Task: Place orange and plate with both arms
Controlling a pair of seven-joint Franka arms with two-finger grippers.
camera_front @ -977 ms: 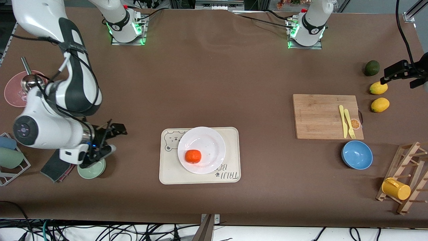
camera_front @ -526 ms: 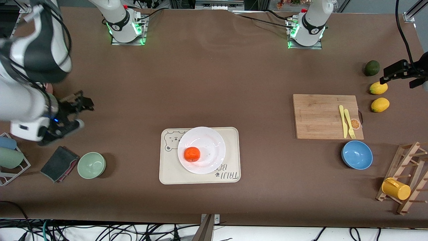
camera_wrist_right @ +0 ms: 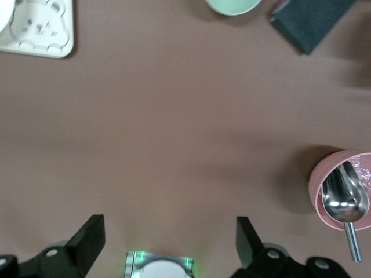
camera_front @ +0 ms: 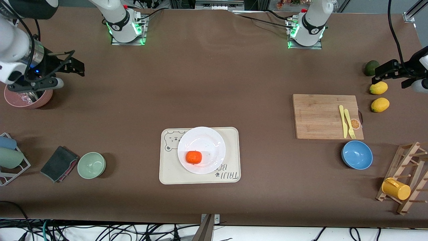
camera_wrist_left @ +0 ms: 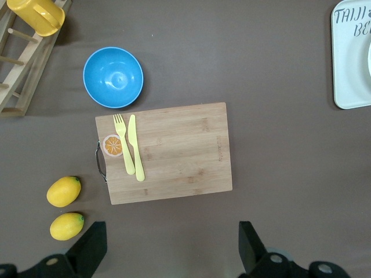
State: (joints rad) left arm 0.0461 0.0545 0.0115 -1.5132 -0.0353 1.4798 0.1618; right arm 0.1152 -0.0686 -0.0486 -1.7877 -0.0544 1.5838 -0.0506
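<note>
The brown table (camera_front: 214, 83) carries everything. On it, at about 6 o'clock from the table's middle, lies the cream bear-print tray (camera_front: 230, 174), and on that tray sits the white plate (camera_front: 207, 142), overlapping the tray's edge toward the arm bases. The orange (camera_front: 193, 157) rests on the plate, at roughly 7 o'clock from the plate's centre, inside the rim.

The bamboo cutting board (camera_front: 317, 117) lies toward the left arm's end of the table, with a yellow knife (camera_front: 341, 121) and a yellow fork (camera_front: 349, 124) side by side on it. At 6 o'clock from the fork, just off the board, sits the blue bowl (camera_front: 357, 154). Two lemons (camera_front: 380, 104) lie at about 2 o'clock from the board, with a dark green fruit (camera_front: 370, 67) farther from the front camera than they are.

Toward the right arm's end, a pale green bowl (camera_front: 91, 165) sits beside a folded dark cloth (camera_front: 59, 163), and a pink bowl (camera_front: 23, 99) holds a metal scoop (camera_wrist_right: 344, 202).

The left gripper (camera_front: 389, 72) hangs over the table near the lemons and the dark green fruit, jaws spread wide and empty. The right gripper (camera_front: 60, 72) hangs just beside the pink bowl, at its 2 o'clock, jaws also wide and holding nothing.
</note>
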